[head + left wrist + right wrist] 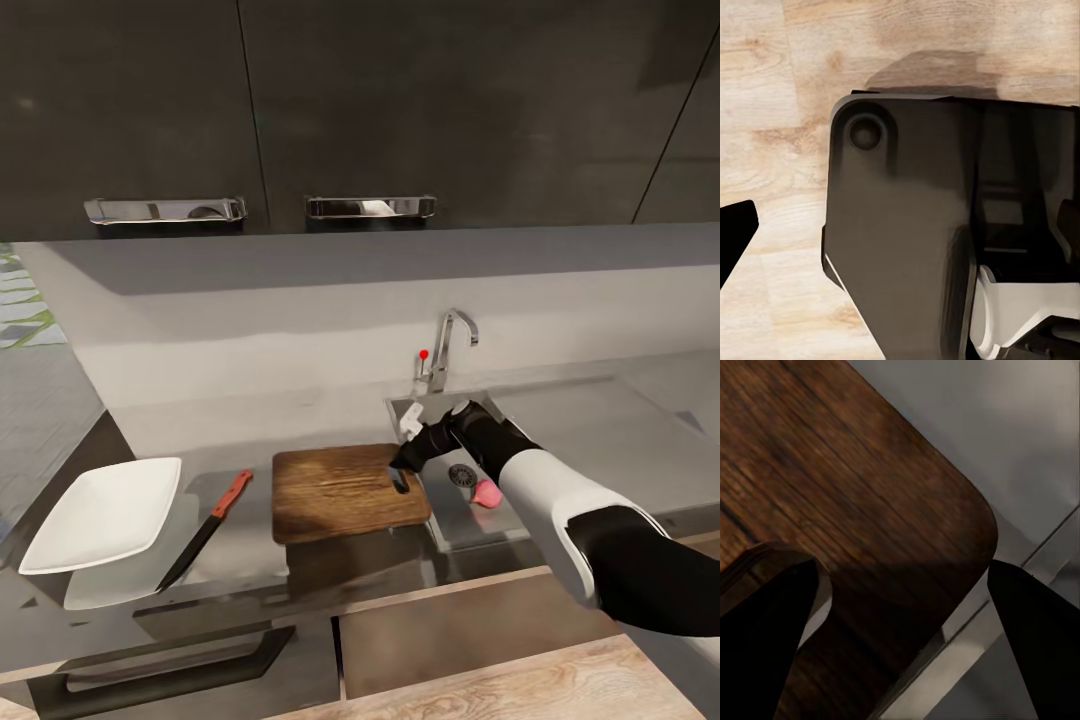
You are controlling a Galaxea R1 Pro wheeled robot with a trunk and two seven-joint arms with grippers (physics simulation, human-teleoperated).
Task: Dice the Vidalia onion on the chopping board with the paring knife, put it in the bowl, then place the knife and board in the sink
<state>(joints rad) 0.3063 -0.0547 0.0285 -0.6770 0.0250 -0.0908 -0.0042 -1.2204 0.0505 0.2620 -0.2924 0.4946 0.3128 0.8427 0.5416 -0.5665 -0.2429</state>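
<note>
fingers of my right gripper [403, 466] are spread wide and empty over the chopping board [345, 492] corner by the sink [455, 510]. the vidalia onion [487, 492] lies in the basin beside my forearm; i should back up and descend over it.

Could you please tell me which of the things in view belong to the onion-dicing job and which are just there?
Job: Vidalia onion, sink, chopping board, paring knife, bowl, countertop.
Just there: tap, upper cabinet handles.
</note>
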